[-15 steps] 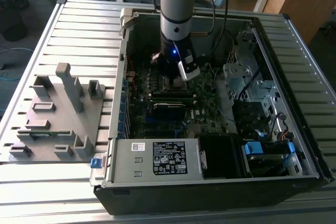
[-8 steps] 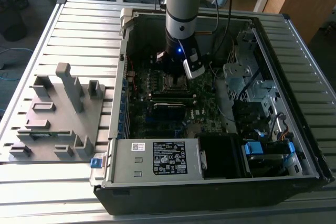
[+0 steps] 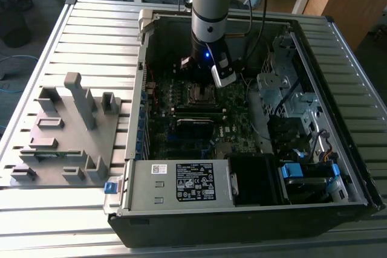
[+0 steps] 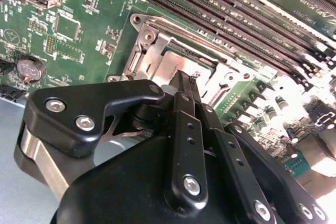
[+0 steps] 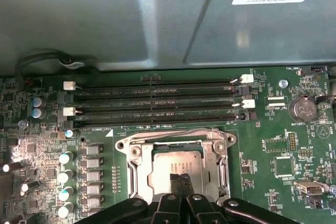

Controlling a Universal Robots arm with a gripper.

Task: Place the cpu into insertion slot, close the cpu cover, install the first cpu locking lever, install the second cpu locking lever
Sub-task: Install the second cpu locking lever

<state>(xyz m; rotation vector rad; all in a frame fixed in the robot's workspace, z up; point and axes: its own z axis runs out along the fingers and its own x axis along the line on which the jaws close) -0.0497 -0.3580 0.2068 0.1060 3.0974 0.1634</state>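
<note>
The cpu (image 5: 173, 172) lies seated in the slot (image 5: 137, 170), under the closed cover (image 5: 218, 153). The jaws are pinched together, holding nothing, tips just above it. Press levers gently, squarely.

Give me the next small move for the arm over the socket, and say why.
Probably a slight press straight down. The gripper, jaws shut, has its tips at the edge of the cpu cover, which seems to lie flat around the cpu, so the cover likely needs seating.
</note>
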